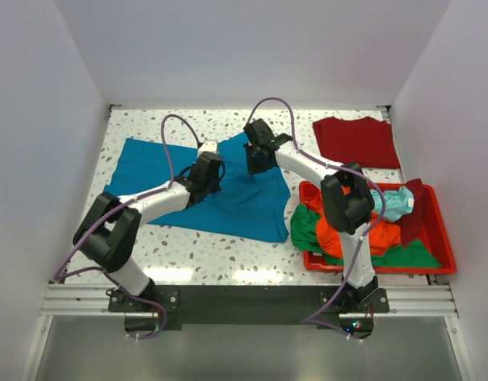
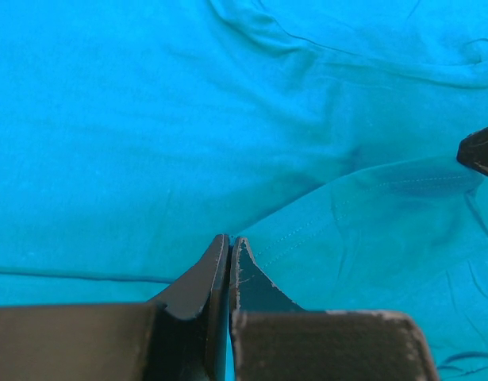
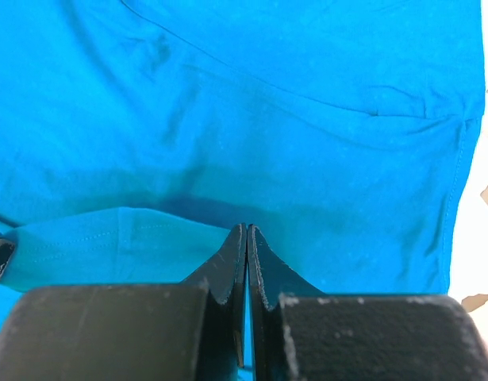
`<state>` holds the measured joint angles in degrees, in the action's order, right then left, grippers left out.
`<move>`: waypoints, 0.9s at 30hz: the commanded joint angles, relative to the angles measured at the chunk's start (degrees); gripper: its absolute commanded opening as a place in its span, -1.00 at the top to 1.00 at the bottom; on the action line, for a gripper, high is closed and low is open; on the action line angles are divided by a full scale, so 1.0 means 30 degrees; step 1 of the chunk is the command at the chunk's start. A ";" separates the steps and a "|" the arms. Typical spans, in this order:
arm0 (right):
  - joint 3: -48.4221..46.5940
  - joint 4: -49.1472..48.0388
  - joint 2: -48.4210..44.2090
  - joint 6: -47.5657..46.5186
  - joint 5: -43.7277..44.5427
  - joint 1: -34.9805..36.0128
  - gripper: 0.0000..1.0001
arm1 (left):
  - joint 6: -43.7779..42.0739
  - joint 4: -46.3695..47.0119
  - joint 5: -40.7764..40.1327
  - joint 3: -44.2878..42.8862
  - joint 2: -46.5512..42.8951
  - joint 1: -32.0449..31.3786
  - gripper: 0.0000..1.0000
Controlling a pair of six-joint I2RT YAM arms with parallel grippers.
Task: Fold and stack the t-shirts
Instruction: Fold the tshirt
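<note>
**Folding the teal-blue shirt: both claws pinched on a raised hem**

I have the teal-blue t-shirt (image 1: 160, 171) spread across the left and middle of the worktop (image 1: 148, 127), its top reaching close to the far edge. Both arms lean in over its middle.

The left claw (image 2: 229, 242) has its jaws pressed together. Its wrist view shows a stitched hem running out from the tips, on a flap raised above the shirt body with shadow beneath. I read that as a pinch on the shirt's edge. The right claw (image 3: 246, 232) looks the same, jaws closed tight and a hemmed flap leading off toward the other claw. So the two seem to hold one edge between them, near each other.

A dark red t-shirt (image 1: 356, 141) lies folded flat at the far right corner. The red bin (image 1: 378, 271) sits at the near right corner, with an orange t-shirt (image 1: 382, 236), a green t-shirt (image 1: 303, 226) and a pale aqua t-shirt (image 1: 394, 202) heaped in it.

The cloth looks thin, light and limp. I expect it to sag between the claws and to drag wrinkles into the layer below. It is not fragile, but a single layer could slide out of a narrow pinch. The stitched hem is the thicker place to hold. With the claws this near each other, the outer ends of the flap will likely droop, and a wider spread would give a straighter edge. I judge the first fold to be under way.
</note>
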<state>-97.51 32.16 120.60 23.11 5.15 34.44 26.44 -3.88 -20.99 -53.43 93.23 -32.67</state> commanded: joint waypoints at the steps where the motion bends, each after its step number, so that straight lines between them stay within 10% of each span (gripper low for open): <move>1: -0.0776 -0.0437 0.0172 0.0001 0.0540 -0.0023 1.00 | 0.0095 0.1000 -0.0649 0.0056 0.0183 -0.0069 1.00; 23: -0.1831 -0.0350 0.1286 0.0176 0.0803 0.0006 1.00 | -0.0051 0.0882 -0.1264 -0.0735 0.1559 -0.0039 1.00; 27: -0.1889 -0.0408 0.1315 0.0264 0.0804 0.0006 1.00 | -0.0112 0.0767 -0.1526 -0.0881 0.1794 0.0106 0.71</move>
<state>-100.64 32.08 124.40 23.27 5.82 34.44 26.04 -3.90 -23.11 -53.80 97.93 -32.64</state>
